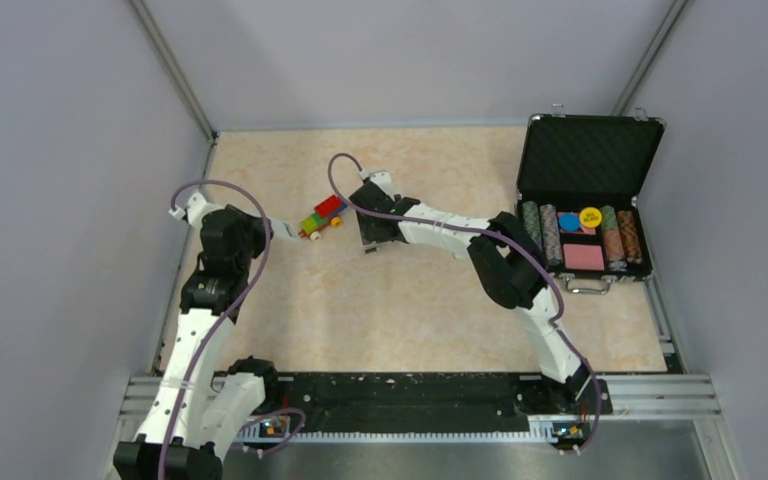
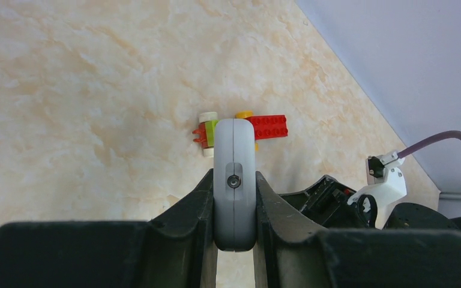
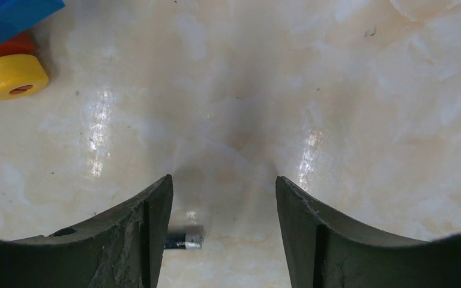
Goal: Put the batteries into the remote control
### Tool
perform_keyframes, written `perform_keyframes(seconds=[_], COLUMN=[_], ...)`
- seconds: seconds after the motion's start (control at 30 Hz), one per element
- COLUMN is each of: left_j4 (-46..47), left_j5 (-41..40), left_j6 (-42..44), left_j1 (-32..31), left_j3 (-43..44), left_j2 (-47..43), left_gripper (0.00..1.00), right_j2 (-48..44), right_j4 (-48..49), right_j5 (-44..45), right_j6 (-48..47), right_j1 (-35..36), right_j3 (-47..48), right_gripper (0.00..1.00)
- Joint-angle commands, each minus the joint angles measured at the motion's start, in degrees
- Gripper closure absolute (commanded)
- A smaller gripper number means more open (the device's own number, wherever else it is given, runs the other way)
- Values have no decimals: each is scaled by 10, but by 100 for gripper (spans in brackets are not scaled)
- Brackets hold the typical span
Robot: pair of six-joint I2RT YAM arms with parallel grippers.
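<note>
Low in the right wrist view, at about seven o'clock from the middle of the gap, one battery [image 3: 183, 241] is seen lying flat on the table [image 3: 336, 90]. Its long axis runs nine to three, and its nine o'clock end is hidden by the right gripper [image 3: 224, 180] itself. That axis is set along the line on which the jaws close, not across it. The jaws are spread wide and nothing is held between them. A small shift towards seven o'clock, and probably a turn of the wrist, is judged to be needed before any pinch. A second battery cannot be found. The remote control [image 2: 235, 180] is clamped edge-on in the left gripper [image 2: 235, 175], with the toy-brick train [image 2: 258, 127] at twelve o'clock beyond it. The right arm is judged much the nearer to the battery.
</note>
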Motion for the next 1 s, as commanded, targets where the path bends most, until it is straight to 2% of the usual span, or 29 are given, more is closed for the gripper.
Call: perform_keyframes(seconds=[0.0, 0.27, 0.47, 0.67, 0.87, 0.97], left_j4=[13, 15, 12, 6, -4, -12], left_j5=[-21, 1, 10, 16, 6, -3], left_j6=[10, 10, 13, 12, 20, 32], left_j1=[5, 10, 16, 21, 27, 31], left_j3=[26, 25, 30, 27, 32, 43], left_j2=[-11, -11, -10, -17, -27, -30], left_gripper=[100, 100, 100, 100, 100, 100], right_j2=[15, -30, -133, -189, -198, -209], right_j4=[7, -18, 21, 42, 36, 47], right_j5=[18, 5, -120, -347, -411, -394], right_j6=[-19, -46, -162, -319, -446, -502], right_j1=[9, 12, 9, -3, -2, 9], right_j3=[31, -2, -70, -160, -199, -221], right_gripper=[37, 41, 40, 38, 40, 41])
